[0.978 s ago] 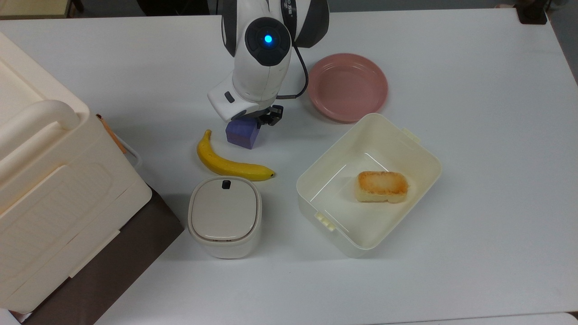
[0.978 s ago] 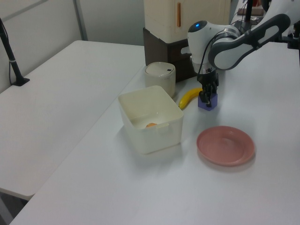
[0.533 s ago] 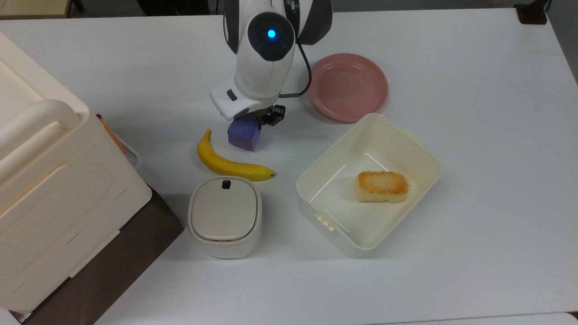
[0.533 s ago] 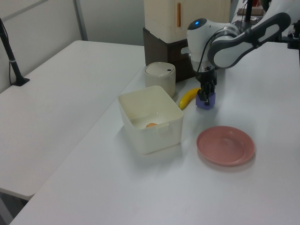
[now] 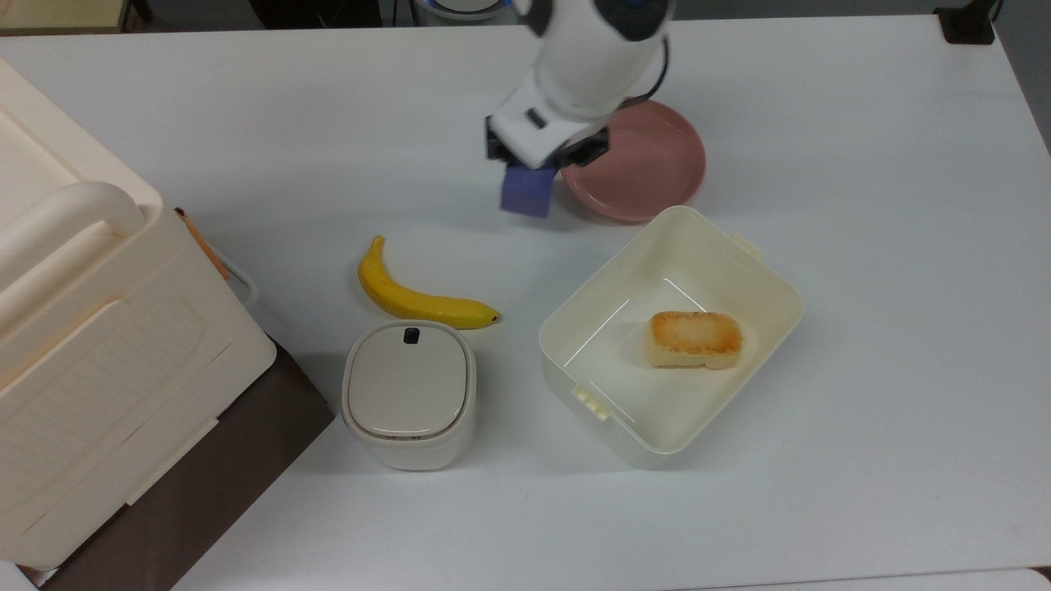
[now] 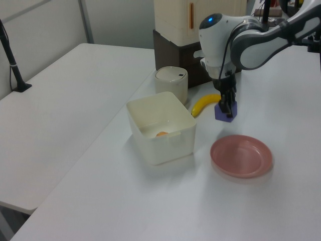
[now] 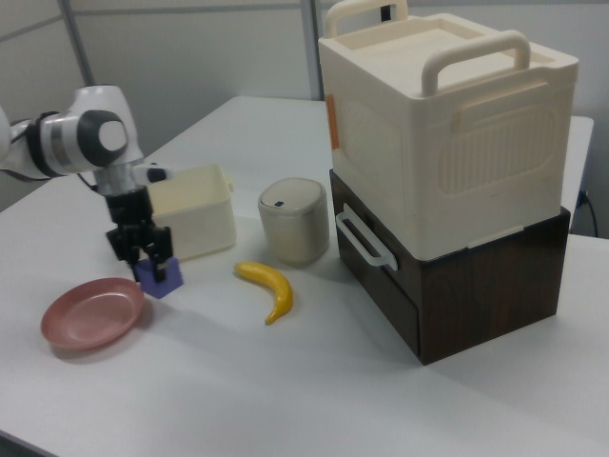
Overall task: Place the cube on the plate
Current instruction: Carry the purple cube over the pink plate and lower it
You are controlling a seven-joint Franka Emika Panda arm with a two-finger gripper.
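The gripper (image 5: 538, 168) has its jaws clamped on the cube (image 5: 528, 191), which hangs above the white surface (image 5: 862, 246) just beside the plate's (image 5: 649, 160) rim, on the top view's left of it. Near the plate stands the open cream tub (image 5: 764, 279) holding the toasted bread block (image 5: 695, 337). The banana (image 5: 415, 297) and the small lidded bin (image 5: 408, 392) lie farther from the plate, on the cube's side.

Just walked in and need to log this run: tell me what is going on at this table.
A Franka arm's tool is shut on the purple-blue cube and holds it off the white table, just beside the pink plate, on the top view's left of it. The plate has nothing on it, so the cube is not yet delivered. A banana, a lidded canister and a cream tub holding a toasted bread-like block sit nearby, untouched.
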